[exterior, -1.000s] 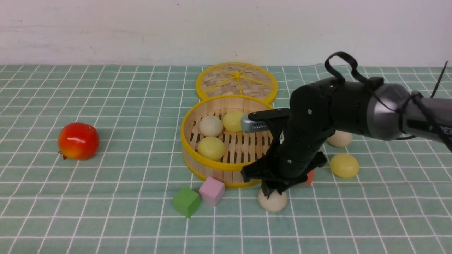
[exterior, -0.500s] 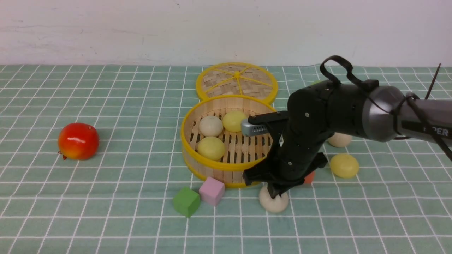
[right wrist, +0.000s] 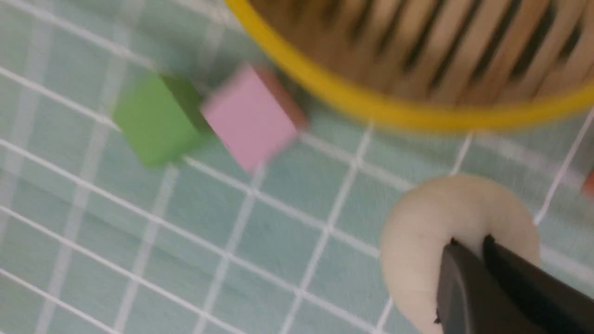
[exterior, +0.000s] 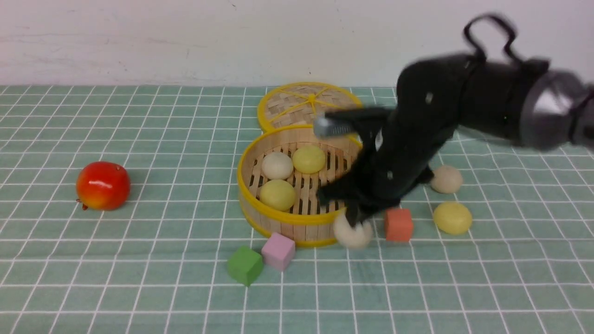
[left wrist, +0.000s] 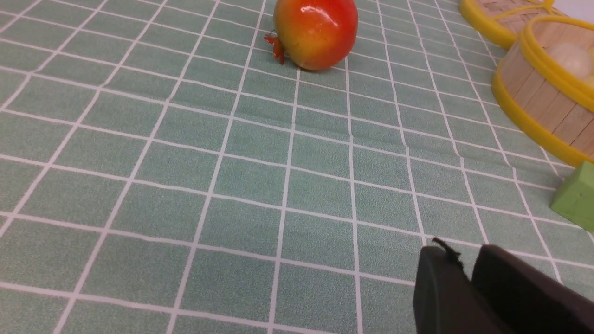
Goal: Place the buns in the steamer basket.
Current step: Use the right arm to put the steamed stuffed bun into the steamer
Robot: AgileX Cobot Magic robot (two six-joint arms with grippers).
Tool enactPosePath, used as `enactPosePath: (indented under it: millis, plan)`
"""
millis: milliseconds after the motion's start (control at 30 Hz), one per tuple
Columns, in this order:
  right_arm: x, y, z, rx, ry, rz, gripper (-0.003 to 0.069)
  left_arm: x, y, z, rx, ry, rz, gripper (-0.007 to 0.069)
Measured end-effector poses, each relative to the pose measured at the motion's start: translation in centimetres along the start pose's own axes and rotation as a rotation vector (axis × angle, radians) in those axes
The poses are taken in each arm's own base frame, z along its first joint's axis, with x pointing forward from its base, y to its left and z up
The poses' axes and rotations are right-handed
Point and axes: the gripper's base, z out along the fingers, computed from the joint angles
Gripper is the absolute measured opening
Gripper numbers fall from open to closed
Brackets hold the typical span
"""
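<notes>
The steamer basket (exterior: 278, 214) stands mid-table and holds three buns: one beige-white (exterior: 277, 165) and two pale yellow (exterior: 308, 159) (exterior: 277, 195). My right gripper (exterior: 355, 218) is shut on a beige-white bun (exterior: 353, 233), pinching its top, and holds it just off the cloth beside the basket's near-right rim. In the right wrist view that bun (right wrist: 417, 241) sits under the right gripper (right wrist: 471, 241), with the basket rim (right wrist: 371, 106) beyond. Two more buns lie on the cloth to the right, beige-white (exterior: 446, 179) and pale yellow (exterior: 452, 217). My left gripper (left wrist: 457, 253) is slightly open and empty.
A flat woven lid (exterior: 310, 104) lies behind the basket. A red apple (exterior: 102, 185) sits at the left. A green cube (exterior: 244, 265) and a pink cube (exterior: 278, 251) lie in front of the basket, and an orange cube (exterior: 398, 225) lies next to the held bun.
My right gripper shut on the beige-white bun and lifted it up and back toward the basket. The orange cube is now uncovered. The arm is blurred with motion.
</notes>
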Motion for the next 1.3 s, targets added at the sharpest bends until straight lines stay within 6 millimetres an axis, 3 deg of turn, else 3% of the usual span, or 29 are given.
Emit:
enactPosePath:
  millis: [100,200,267,500,667,1300]
  plan:
    - [-2.1,0.7,-1.9,-0.021,-0.11,-0.058,0.0001,0.0,0.0,0.0,0.0,0.0,0.0,0.0105]
    - [-3.8,1.2,-2.3,-0.031,-0.195,-0.097,0.0001,0.0,0.0,0.0,0.0,0.0,0.0,0.011]
    - [-4.5,1.2,-1.4,-0.035,-0.216,-0.103,0.0001,0.0,0.0,0.0,0.0,0.0,0.0,0.0111]
    - [-4.7,0.3,5.5,-0.036,-0.143,-0.083,0.0001,0.0,0.0,0.0,0.0,0.0,0.0,0.0113]
    - [-4.4,0.0,7.6,-0.027,-0.109,-0.078,0.0001,0.0,0.0,0.0,0.0,0.0,0.0,0.0122]
    - [-4.0,-0.4,7.2,0.021,-0.063,-0.12,0.0004,0.0,0.0,0.0,0.0,0.0,0.0,0.0139]
